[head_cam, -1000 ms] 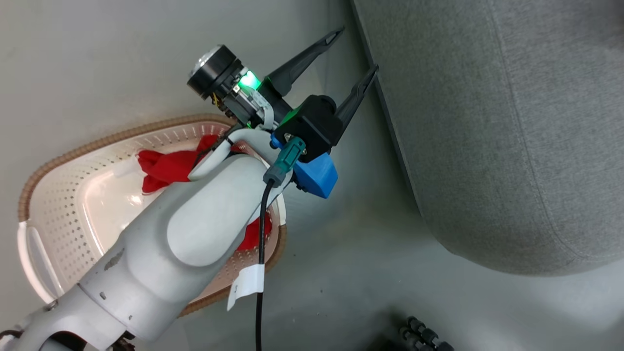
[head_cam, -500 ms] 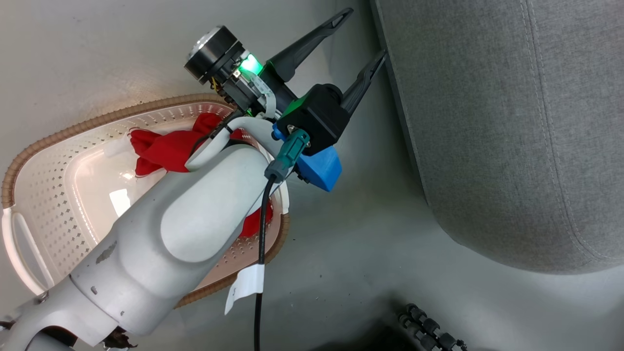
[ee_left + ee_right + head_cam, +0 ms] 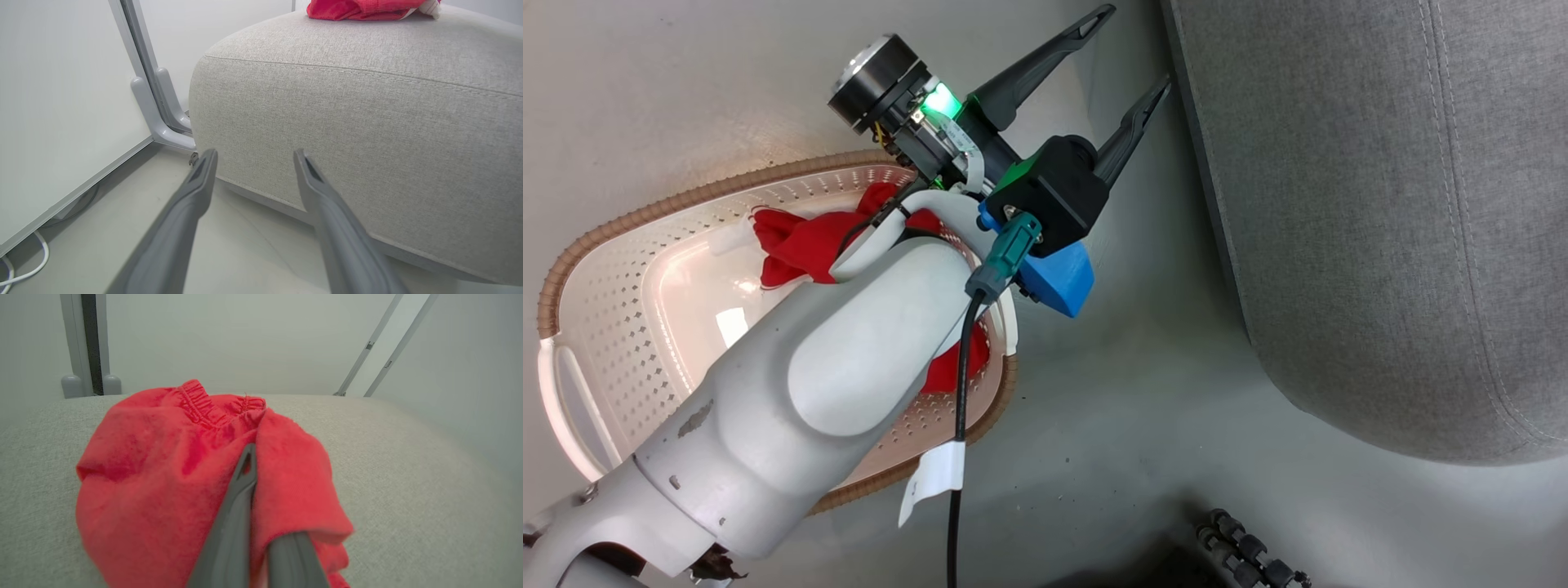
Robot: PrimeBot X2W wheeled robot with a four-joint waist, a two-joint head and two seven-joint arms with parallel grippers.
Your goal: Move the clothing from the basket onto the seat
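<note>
1. Head: left gripper [image 3: 1135, 47] spread between basket [image 3: 686, 200] and seat [image 3: 1380, 204]; forearm [image 3: 849, 384] hides part of red garment [image 3: 800, 245] in basket.
2. Left wrist: facing seat's side, frame post [image 3: 143, 94] left; second garment [image 3: 359, 8] on seat's top.
3. Right wrist: right gripper [image 3: 250, 457] pinching second garment there.

Seat [image 3: 1380, 204] matt woven cloth; basket [image 3: 617, 335] glossy perforated plastic; clothing [image 3: 163, 477] soft cloth.

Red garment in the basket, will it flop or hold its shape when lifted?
Probably floppy: the red garment lies crumpled in the basket, so it should drape and trail. Likely light, thin cloth; the other garment slumps in soft folds on the seat.
</note>
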